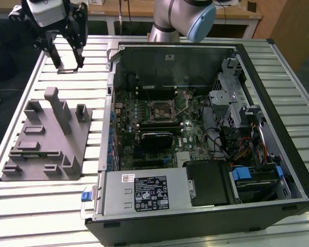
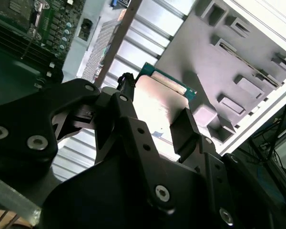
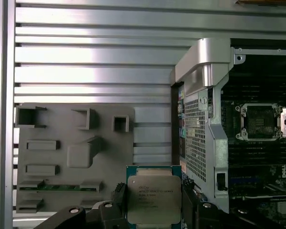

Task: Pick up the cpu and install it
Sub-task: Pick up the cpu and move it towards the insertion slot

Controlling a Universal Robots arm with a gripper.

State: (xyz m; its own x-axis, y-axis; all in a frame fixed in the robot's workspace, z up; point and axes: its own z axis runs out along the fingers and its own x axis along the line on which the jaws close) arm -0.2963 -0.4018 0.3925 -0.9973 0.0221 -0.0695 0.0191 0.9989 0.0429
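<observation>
My gripper hangs above the slatted table at the exterior view's upper left, beyond the grey fixture and beside the computer case. It is shut on the cpu, a small square chip with a pale metal top on a green edge, held flat between the two black fingers. In the second wrist view the cpu sits between the fingers, with the gripper above the table slats. The dark metal-framed socket lies open on the motherboard inside the case, and it is also in the first wrist view.
A grey plastic block fixture with upright posts lies on the table to the exterior view's left of the open computer case. The case's raised metal wall stands between gripper and motherboard. Drive cage and cables fill the case's right side.
</observation>
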